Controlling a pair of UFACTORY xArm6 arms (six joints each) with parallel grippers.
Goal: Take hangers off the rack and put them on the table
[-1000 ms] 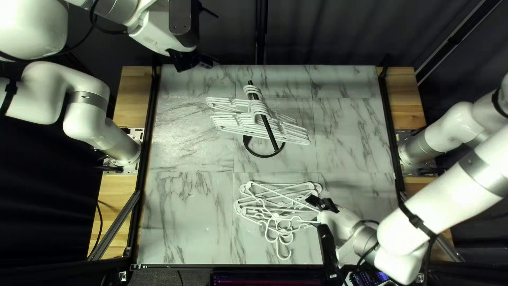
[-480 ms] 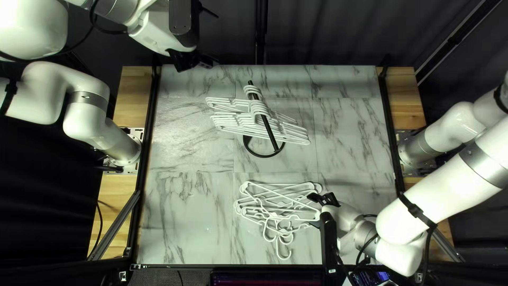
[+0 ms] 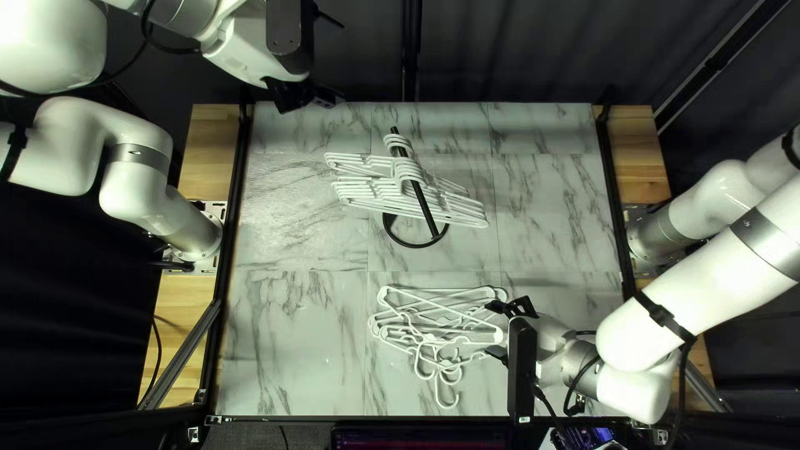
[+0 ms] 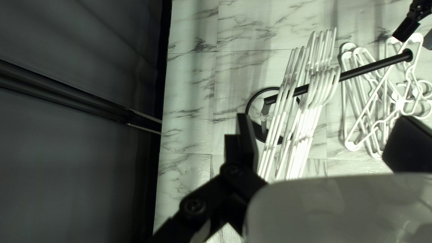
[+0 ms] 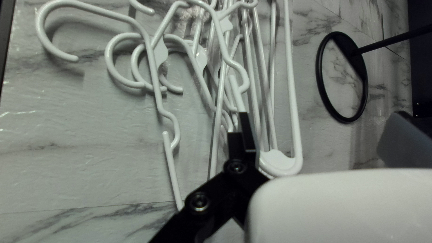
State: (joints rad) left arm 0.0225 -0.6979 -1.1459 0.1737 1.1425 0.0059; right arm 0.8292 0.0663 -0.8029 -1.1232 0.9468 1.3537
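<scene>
Table (image 3: pixel 292 333) fills most of the frame; hung hangers (image 3: pixel 400 196) are seen at upper centre, strung crosswise on the rack (image 3: pixel 431 223), its bar slanted upper left to lower right. Loose hangers (image 3: pixel 433 340) are piled at lower centre. Right gripper (image 3: pixel 497 332) is spread wide, empty, beside them — judged nearer the bar's lower end, reach needed up-left. Left gripper (image 4: pixel 325 118), upper left — also wide, nothing held.

The tabletop (image 3: pixel 292 358) is being lit brightly; the curtain (image 3: pixel 533 50) is being left dim. Glare is being reflected by racked hangers (image 4: pixel 299 150); soft shadows are being cast by loose hangers (image 5: pixel 293 90).
</scene>
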